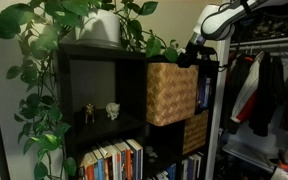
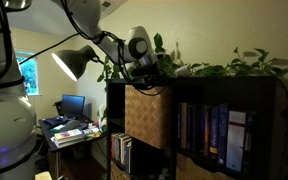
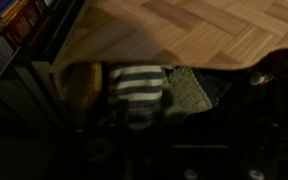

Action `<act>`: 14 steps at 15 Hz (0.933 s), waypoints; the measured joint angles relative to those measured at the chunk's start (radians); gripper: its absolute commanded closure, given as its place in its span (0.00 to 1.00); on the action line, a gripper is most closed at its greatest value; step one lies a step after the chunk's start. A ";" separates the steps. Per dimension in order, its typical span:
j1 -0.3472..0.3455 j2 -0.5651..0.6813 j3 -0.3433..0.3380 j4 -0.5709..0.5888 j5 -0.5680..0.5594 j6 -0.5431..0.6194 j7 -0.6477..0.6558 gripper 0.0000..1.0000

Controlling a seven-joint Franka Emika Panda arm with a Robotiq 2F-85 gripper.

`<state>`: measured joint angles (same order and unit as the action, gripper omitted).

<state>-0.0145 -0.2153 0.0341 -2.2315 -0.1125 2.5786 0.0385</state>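
The woven basket (image 1: 171, 92) juts forward from its upper cube in the shelf (image 1: 94, 52) and fills that opening, while the plant's leaves (image 1: 154, 42) crowd the room just above its rim. The cube to its left stands mostly open, with only two small figurines (image 1: 100, 112) on its floor. In the dark wrist view, a striped cloth (image 3: 139, 85) seems to take up part of the basket's inside.

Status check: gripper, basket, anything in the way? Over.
Gripper open, at top rim of woven basket. Basket sticking out of its shelf cube. Striped cloth inside; plant leaves close above.
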 measured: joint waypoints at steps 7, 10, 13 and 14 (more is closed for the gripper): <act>-0.016 0.033 -0.002 -0.001 -0.078 0.014 0.000 0.00; -0.016 0.039 -0.002 0.000 -0.090 0.032 0.000 0.26; -0.017 0.038 -0.005 0.000 -0.096 0.044 -0.001 0.43; -0.017 0.035 -0.007 0.000 -0.096 0.044 -0.001 0.49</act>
<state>-0.0319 -0.1802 0.0275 -2.2319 -0.2082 2.6229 0.0374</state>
